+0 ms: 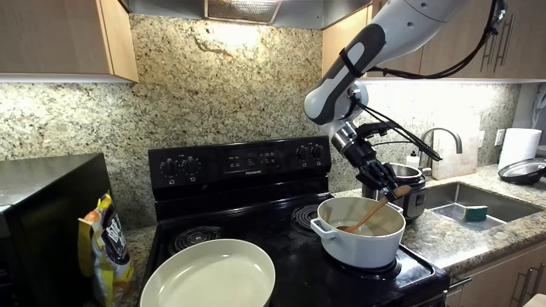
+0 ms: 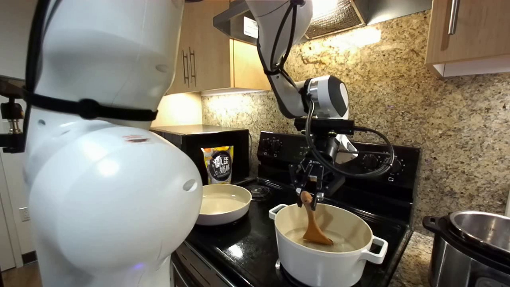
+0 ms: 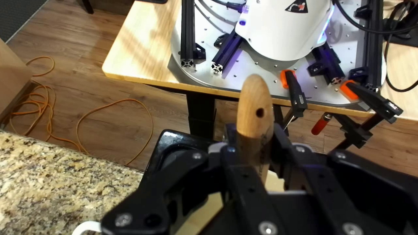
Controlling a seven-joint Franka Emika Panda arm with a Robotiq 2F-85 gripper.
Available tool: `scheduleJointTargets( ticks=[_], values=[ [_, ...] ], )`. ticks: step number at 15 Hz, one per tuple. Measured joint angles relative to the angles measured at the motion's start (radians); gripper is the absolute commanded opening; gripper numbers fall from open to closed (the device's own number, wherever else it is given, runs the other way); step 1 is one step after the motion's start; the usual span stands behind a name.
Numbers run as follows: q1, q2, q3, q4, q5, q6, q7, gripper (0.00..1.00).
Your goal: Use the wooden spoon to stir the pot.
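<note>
The tool point(image 2: 307, 200) grips the tilted wooden spoon point(image 2: 312, 225) by its handle, head down inside the white pot point(image 2: 318, 263) standing near the front corner of the stove point(image 1: 294, 273) toward the sink point(image 1: 499, 204).

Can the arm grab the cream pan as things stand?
Probably not: its fingers are shut on the wooden spoon, which reaches down into the white pot. The cream pan itself stands lidless on the same stove.
</note>
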Motion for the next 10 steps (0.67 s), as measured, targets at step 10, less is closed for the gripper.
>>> scheduleJointTargets(
  ticks=[10],
  values=[
    [0.006, 0.001, 0.018, 0.003, 0.001, -0.002, 0.0, 0.08]
  ],
)
